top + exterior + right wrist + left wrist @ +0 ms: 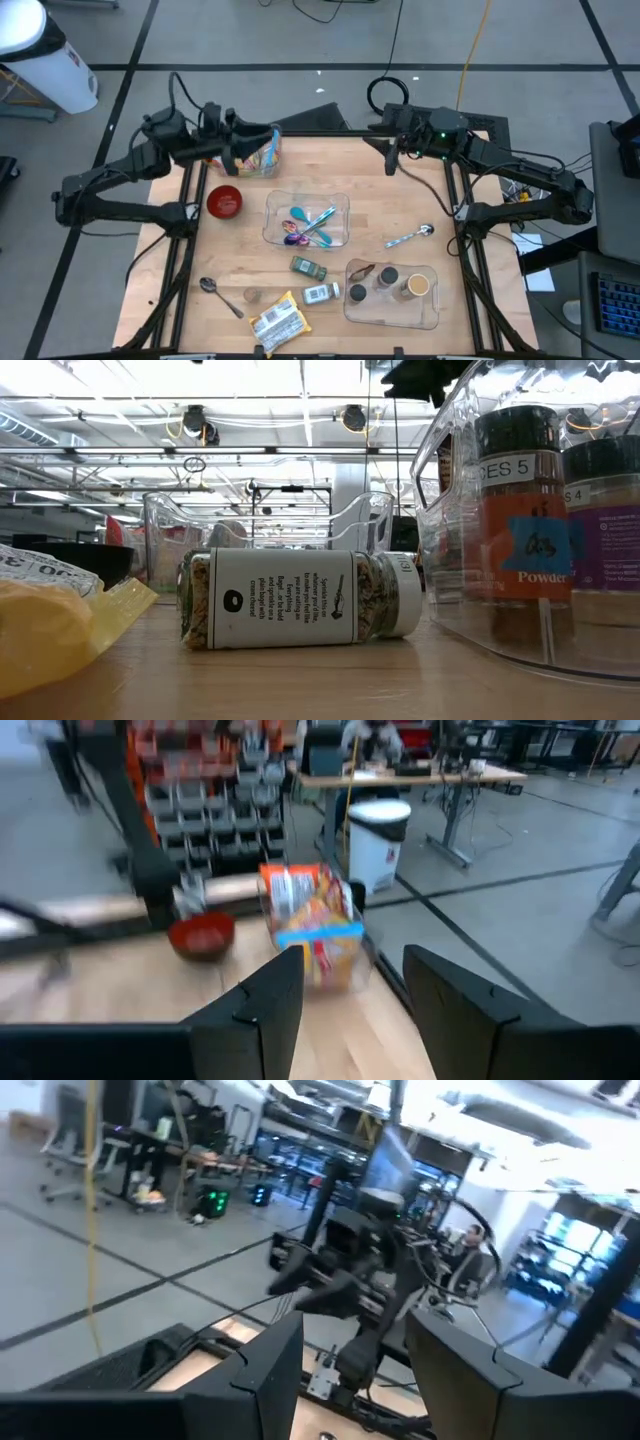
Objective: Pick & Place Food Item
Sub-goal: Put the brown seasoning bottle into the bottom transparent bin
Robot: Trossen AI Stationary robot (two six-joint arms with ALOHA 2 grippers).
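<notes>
A yellow-and-white snack bag [278, 322] lies flat near the table's front edge and shows at the left of the low view [50, 622]. A clear tub of colourful snack packets [264, 150] stands at the far left, seen also in the right wrist view [312, 925]. My left gripper [243, 150] hovers raised beside that tub, open and empty, pointing level across the table [355, 1330]. My right gripper [392, 155] hangs raised over the far right edge, open and empty [352, 965], facing the tub.
A red bowl [224, 200] sits at the left. A clear bin of utensils [306, 222] is mid-table. A tray of spice jars [392, 290] stands front right. Two loose jars [308, 267] [322, 293] lie between them, and two spoons [410, 237] [218, 295] lie on the wood.
</notes>
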